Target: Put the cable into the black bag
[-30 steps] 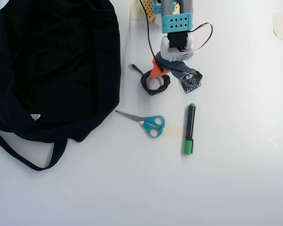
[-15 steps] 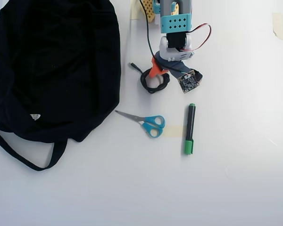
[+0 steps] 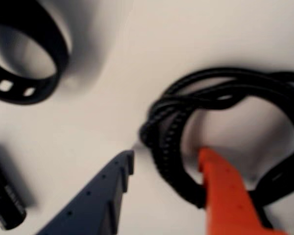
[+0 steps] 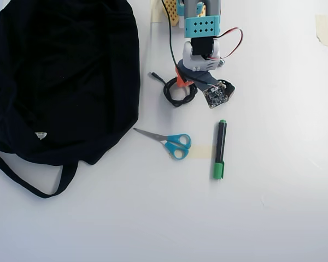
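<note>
While the thin black cable wound into a small round coil [image 3: 220, 122] lies flat on the white table [image 4: 273, 218], just right of the large soft black fabric bag [image 4: 65, 76] in the overhead view, we have our gripper [image 3: 166, 161] parted around its rim. The orange finger [image 3: 225, 191] sits inside the loop and the dark blue finger [image 3: 103, 196] outside, so nothing is clamped yet. We judge the grasp works best if we close squarely across all the strands. A separate black perforated ring strap [image 3: 29, 63] lies apart at upper left of the wrist view; we should leave it alone.
</note>
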Tool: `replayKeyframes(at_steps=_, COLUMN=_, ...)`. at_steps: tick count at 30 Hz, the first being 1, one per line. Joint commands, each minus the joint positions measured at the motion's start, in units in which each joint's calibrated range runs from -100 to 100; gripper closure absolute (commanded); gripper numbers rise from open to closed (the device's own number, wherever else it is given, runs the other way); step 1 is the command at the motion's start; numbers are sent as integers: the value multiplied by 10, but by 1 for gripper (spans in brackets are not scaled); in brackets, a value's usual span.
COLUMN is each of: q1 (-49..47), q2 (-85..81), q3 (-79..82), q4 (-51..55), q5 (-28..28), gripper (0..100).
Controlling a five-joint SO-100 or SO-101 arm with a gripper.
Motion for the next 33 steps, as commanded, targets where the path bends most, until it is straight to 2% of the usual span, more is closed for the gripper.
replayKeyframes(at_steps=1, q1=-2, q2=-2, q3=-2, q4=-7, q5=2, gripper=87)
replayKeyframes(at_steps=15, q1=-2, q2=-3, q3=-7, q4=-14, q5=2, gripper=97)
replayKeyframes(at_steps=33, q1=-10, q2=-17, q3=-33, q4=-8, q5=-3, gripper=98)
